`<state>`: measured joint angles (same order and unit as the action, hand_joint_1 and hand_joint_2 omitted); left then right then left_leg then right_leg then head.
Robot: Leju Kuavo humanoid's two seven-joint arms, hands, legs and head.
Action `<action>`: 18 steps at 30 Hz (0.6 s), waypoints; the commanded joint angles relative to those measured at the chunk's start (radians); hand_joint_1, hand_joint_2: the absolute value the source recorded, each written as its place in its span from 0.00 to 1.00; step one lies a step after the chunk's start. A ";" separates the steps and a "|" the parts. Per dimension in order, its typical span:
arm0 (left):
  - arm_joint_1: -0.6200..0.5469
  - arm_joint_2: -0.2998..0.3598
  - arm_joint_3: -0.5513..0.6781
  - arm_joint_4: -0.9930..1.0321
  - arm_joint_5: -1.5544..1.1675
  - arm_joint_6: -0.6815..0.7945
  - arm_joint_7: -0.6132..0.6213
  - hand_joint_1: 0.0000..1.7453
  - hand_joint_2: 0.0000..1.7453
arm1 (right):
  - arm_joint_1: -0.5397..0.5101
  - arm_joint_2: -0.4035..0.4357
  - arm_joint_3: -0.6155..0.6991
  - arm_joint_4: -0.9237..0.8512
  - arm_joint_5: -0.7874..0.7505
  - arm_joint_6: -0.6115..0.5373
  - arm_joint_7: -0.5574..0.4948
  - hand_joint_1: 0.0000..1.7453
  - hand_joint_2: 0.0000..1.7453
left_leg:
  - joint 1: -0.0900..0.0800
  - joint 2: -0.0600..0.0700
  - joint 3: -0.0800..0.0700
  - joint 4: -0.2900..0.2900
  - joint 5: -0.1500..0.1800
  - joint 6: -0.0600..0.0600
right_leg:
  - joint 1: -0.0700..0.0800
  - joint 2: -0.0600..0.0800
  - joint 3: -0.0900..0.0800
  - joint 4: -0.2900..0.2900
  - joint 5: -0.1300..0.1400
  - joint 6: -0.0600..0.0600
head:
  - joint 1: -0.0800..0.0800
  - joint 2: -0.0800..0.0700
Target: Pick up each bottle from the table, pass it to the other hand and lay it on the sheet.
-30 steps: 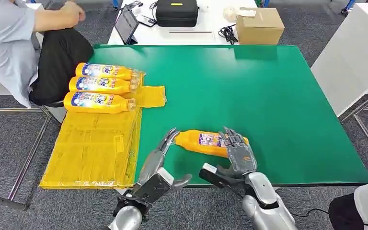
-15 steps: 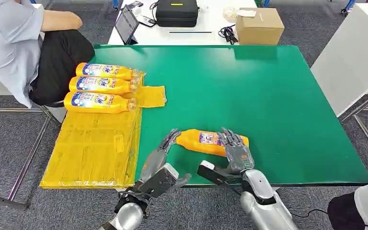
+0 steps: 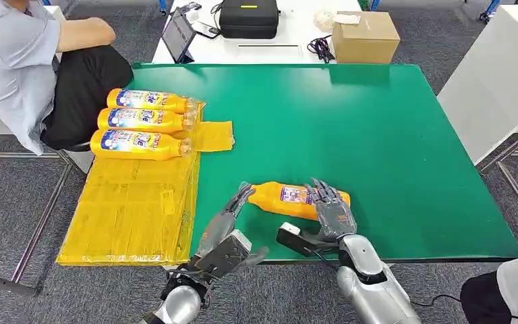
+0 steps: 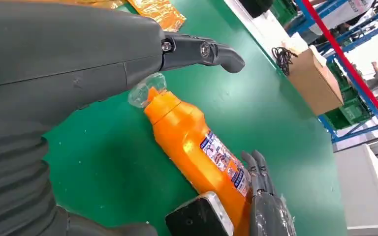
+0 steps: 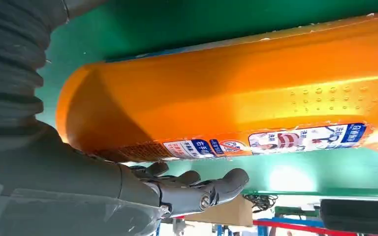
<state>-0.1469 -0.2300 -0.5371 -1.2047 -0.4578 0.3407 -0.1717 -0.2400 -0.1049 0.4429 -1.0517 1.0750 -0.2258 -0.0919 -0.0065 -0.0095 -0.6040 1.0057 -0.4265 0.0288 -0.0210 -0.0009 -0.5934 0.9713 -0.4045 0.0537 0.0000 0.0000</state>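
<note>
Where the right hand (image 3: 332, 210) lay over the base end of the orange bottle (image 3: 284, 199), we could see that end, and the fingers were open, not gripping it. The bottle lay flat on the green worktop (image 3: 378, 135) near its front edge, its long axis running across the robot, its clear cap (image 4: 145, 91) pointing toward the left hand (image 3: 226, 219). That hand was released, fingers (image 4: 211, 51) spread, their tips just beside the cap. Three more bottles (image 3: 138, 120) lay side by side on the far end of the yellow sheet (image 3: 131, 209), caps toward the worktop. A seated person (image 3: 20, 61) was cut off by the frame.
</note>
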 commanded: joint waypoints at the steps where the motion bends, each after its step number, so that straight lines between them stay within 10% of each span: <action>1: -0.026 0.005 0.022 0.053 0.006 -0.008 0.005 0.00 1.00 | -0.030 -0.017 0.040 0.061 0.000 0.007 0.005 0.00 1.00 | 0.000 0.001 0.002 -0.001 0.000 -0.001 | 0.001 0.000 0.002 -0.001 0.000 -0.001 | 0.000 0.000; 18: -0.023 0.005 0.026 0.054 0.002 -0.013 0.011 0.00 1.00 | -0.031 -0.018 0.081 0.048 0.023 0.025 0.024 0.00 1.00 | 0.001 0.001 0.003 0.000 -0.001 -0.002 | 0.001 0.001 0.003 -0.001 -0.001 -0.002 | 0.000 0.000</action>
<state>-0.1462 -0.2300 -0.5260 -1.2047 -0.4562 0.3346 -0.1682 -0.2422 -0.1057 0.4483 -1.0517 1.0811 -0.2148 -0.0847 -0.0064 -0.0094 -0.6039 1.0057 -0.4265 0.0288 -0.0210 -0.0009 -0.5934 0.9713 -0.4045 0.0537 0.0000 0.0000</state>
